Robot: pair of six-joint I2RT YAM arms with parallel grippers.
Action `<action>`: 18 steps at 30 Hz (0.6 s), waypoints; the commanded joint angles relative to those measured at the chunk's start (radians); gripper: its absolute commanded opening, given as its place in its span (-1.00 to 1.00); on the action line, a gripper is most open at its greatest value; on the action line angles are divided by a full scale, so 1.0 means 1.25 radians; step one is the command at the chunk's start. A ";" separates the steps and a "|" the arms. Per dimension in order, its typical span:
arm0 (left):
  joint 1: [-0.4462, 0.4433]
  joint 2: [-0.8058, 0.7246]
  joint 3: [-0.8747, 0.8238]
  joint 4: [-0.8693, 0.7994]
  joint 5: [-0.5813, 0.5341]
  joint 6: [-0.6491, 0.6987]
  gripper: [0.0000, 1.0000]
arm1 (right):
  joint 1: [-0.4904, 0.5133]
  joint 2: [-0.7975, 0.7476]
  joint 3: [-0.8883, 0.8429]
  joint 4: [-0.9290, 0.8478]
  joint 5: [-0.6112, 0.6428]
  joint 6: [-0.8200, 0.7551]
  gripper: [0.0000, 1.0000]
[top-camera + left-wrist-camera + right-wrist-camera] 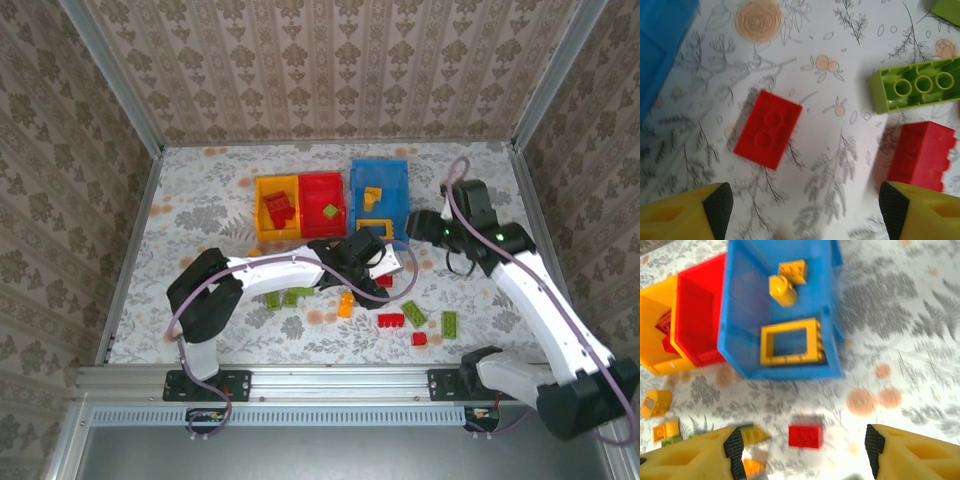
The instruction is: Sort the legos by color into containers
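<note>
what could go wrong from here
The open left claw hangs over a red brick, but a second red brick lies by one finger and could get knocked or pinched. Also, red bricks sit in the yellow bin, so the red bin is a tempting wrong drop.

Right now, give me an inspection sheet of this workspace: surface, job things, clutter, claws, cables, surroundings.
Surface: floral cloth, lying flat.
Job's things: yellow bin holds red bricks; red bin holds a green brick; blue bin holds yellow pieces; loose bricks in red, green and orange lie on the near half.
Clutter: nothing seen.
Claws: left claw open, nothing gripped; right claw open, nothing gripped.
Cables: purple cables hang in loose loops.
Surroundings: patterned walls; metal rail at the near edge.
</note>
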 commanded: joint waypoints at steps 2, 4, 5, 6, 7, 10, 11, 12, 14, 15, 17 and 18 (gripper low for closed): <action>0.007 0.034 -0.022 0.137 -0.002 0.151 0.65 | -0.016 -0.118 -0.066 -0.116 -0.038 0.042 0.39; 0.016 0.051 -0.019 0.146 -0.009 0.164 0.66 | -0.020 -0.150 -0.073 -0.145 -0.047 0.043 0.39; 0.021 0.059 -0.017 0.149 -0.003 0.171 0.66 | -0.020 -0.162 -0.073 -0.155 -0.052 0.045 0.39; 0.022 0.069 -0.012 0.145 -0.005 0.179 0.67 | -0.020 -0.170 -0.077 -0.162 -0.056 0.045 0.39; 0.025 0.076 -0.006 0.141 -0.004 0.185 0.67 | -0.021 -0.173 -0.077 -0.165 -0.058 0.045 0.39; 0.026 0.100 0.010 0.136 -0.006 0.194 0.67 | -0.022 -0.175 -0.076 -0.167 -0.063 0.041 0.39; 0.026 0.109 0.018 0.130 -0.002 0.196 0.66 | -0.024 -0.173 -0.074 -0.166 -0.067 0.039 0.38; 0.027 0.120 0.031 0.117 0.002 0.198 0.65 | -0.024 -0.169 -0.072 -0.166 -0.069 0.037 0.39; 0.027 0.138 0.051 0.101 0.009 0.196 0.61 | -0.025 -0.164 -0.069 -0.162 -0.075 0.035 0.39; 0.027 0.144 0.055 0.102 0.012 0.192 0.59 | -0.025 -0.160 -0.068 -0.161 -0.077 0.033 0.39; 0.027 0.155 0.065 0.101 0.015 0.183 0.51 | -0.026 -0.155 -0.067 -0.157 -0.081 0.032 0.38; 0.028 0.161 0.072 0.093 0.016 0.181 0.46 | -0.027 -0.153 -0.067 -0.156 -0.082 0.031 0.38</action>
